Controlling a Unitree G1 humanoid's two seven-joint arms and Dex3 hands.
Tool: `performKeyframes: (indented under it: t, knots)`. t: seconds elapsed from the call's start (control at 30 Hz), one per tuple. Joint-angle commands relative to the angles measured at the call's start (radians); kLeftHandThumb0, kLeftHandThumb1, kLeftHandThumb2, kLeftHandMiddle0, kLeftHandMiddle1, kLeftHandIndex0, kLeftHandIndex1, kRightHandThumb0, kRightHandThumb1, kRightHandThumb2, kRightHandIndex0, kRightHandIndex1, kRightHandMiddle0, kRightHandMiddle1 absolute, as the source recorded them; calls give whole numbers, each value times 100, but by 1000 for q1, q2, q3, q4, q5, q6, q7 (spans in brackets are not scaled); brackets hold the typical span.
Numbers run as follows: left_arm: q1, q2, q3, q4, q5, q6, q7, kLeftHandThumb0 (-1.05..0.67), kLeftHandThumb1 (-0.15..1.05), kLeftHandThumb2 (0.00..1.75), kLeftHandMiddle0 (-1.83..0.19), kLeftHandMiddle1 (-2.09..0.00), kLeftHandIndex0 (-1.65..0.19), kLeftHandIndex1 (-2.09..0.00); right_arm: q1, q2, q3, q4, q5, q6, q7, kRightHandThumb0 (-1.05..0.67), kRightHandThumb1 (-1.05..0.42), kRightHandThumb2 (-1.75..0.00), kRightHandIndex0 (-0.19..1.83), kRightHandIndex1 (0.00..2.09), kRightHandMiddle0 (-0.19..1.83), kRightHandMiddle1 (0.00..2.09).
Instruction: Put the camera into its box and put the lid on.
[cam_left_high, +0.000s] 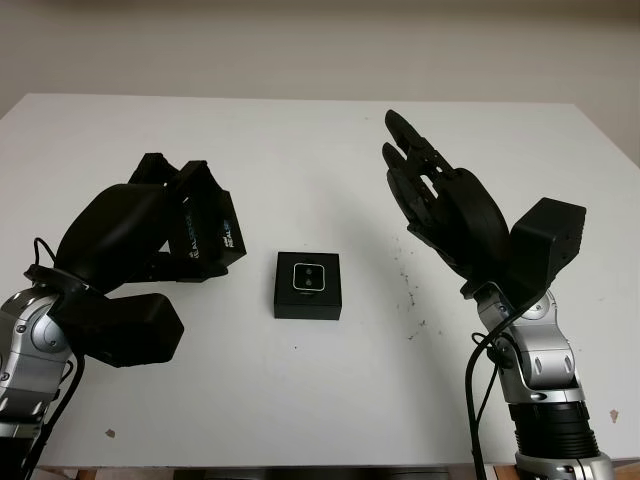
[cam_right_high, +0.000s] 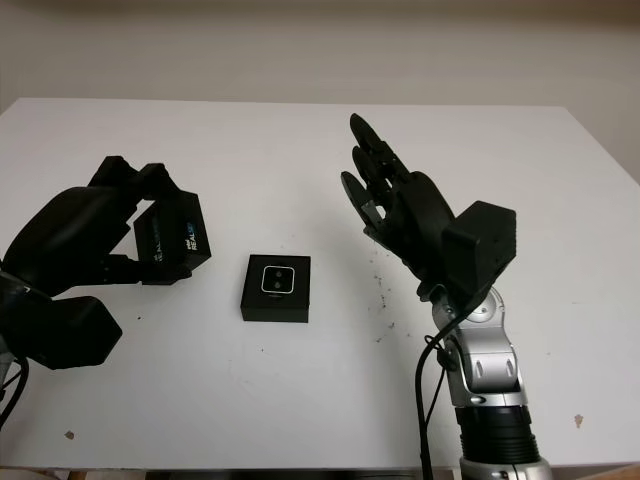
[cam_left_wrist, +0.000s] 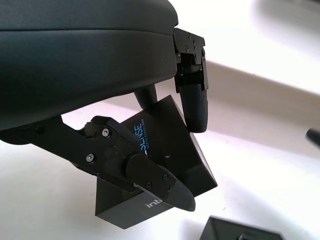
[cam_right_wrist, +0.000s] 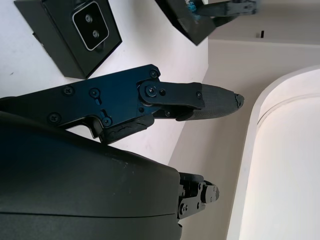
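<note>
Two robot hands showing: left robot hand (cam_left_high: 150, 235) at nine o'clock, clenched around the lid (cam_left_high: 205, 232) and holding it tilted, off the surface (cam_left_high: 300, 140); right robot hand (cam_left_high: 440, 200) at three o'clock, released, raised, holding nothing. Sitting at centre between them, one box (cam_left_high: 308, 286), flat on the surface, with one camera (cam_left_high: 308, 279) already seated inside, lenses facing up. Lying toward four o'clock from the lid, near but apart, closer to the left robot hand. Judging the next move: carrying the lid across, levelling it, squaring it over the box. Counting one lid, one box, one camera.
</note>
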Motion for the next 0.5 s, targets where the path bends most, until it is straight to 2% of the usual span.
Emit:
performKeyframes:
  t: [0.0, 0.13, 0.3, 0.4, 0.47]
  knots:
    - [-46, 0, -4, -9, -15, -1, -19, -18, 101, 5, -17, -176, -13, -168, 6, -4, -2, -4, 2, -1, 2, -66, -105, -42, -1, 5, 3, 4]
    - [-127, 1, -38, -1, -92, 36, -140, -15, 101, 5, -15, -181, -12, -173, 6, 0, -5, -4, 8, 1, 4, -65, -105, -42, -1, 5, 3, 3]
    - [-240, -13, -110, 2, -181, 156, -329, -11, 101, 5, -14, -186, -9, -177, 2, 8, -13, -5, 24, 5, 1, -63, -105, -43, -2, 5, 2, 3]
    - [-300, -14, -159, 17, -191, 206, -413, -13, 100, 5, -13, -186, -9, -181, -3, 20, -21, -7, 43, 8, -9, -70, -105, -44, -5, 3, -1, 1]
    - [-331, -21, -184, 29, -200, 232, -454, -12, 99, 4, -15, -183, -11, -180, -10, 26, -24, 2, 49, 0, -17, -73, -105, -53, -12, 1, -8, 0]
